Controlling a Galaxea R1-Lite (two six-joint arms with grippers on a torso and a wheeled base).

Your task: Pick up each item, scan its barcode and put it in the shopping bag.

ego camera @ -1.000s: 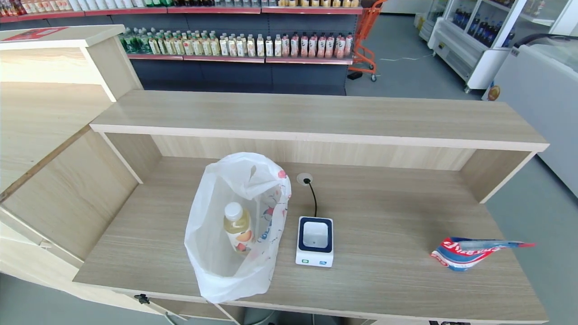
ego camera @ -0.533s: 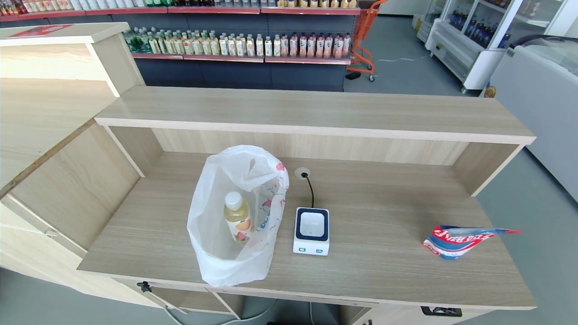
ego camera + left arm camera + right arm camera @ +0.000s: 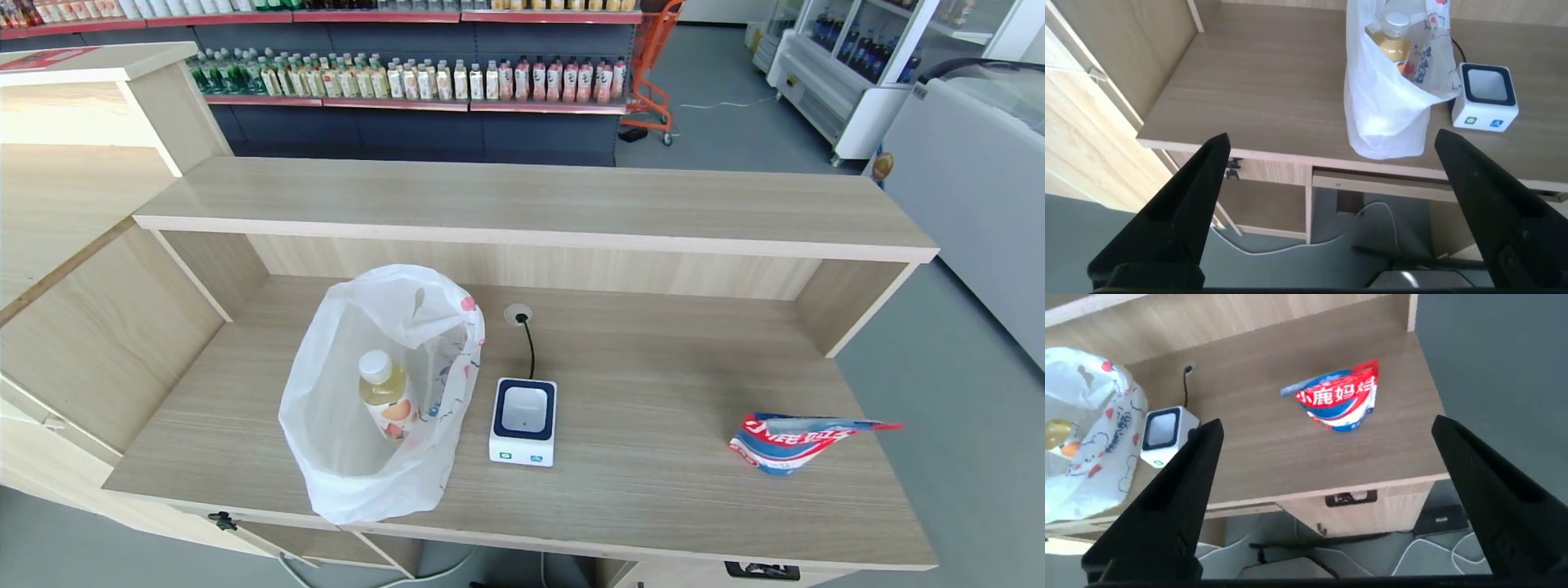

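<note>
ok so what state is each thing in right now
shopping bag, open at the top, standing on the counter
bottle, upright inside the bag, cap on
scanner, window up, cable attached
snack pouch, lying on the counter, not bagged
left pincer, open, empty
right pincer, open, empty

The left gripper (image 3: 1333, 139) has two matte black, wedge-shaped fingers (image 3: 1176, 220) tapering to blunt tips; the right gripper (image 3: 1327, 423) looks identical.
</note>
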